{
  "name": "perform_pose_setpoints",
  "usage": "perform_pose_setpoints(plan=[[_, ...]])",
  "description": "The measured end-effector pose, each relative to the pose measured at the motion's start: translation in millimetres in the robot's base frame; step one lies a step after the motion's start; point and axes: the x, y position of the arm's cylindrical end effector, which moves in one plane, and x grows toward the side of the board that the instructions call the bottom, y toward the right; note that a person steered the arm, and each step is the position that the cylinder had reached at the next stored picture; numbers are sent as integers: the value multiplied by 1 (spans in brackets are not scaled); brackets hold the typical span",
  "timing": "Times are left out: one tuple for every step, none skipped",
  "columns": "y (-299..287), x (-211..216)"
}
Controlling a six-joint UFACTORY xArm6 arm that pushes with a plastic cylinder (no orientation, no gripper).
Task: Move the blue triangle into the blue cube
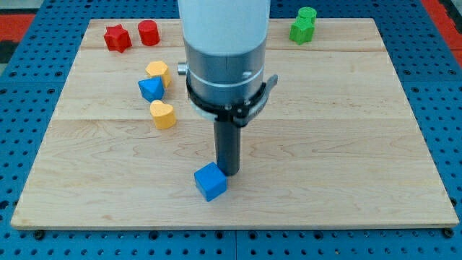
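so the job's barely getting going from what i can tell: the blue triangle [151, 89] is sitting way over at about 11 o'clock from the blue cube [210, 181], well apart from it, wedged between a yellow block [157, 72] just above and a yellow heart [163, 115] just below. my tip [229, 173] is resting right beside the cube at its 1 o'clock, looking like it's touching or nearly so. it's a bare rod, so nothing's clenched or grasped. the whole push is still waiting to be done. the wooden board [346, 166] is lying on a blue pegboard table [447, 108], with a red star [116, 37] and red cylinder [149, 32] at 11 o'clock and a green block [303, 25] at 1 o'clock.
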Motion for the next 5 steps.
perform_pose_setpoints(plan=[[-9, -31], [-7, -85], [-14, -130], [-23, -164], [-33, -198]])
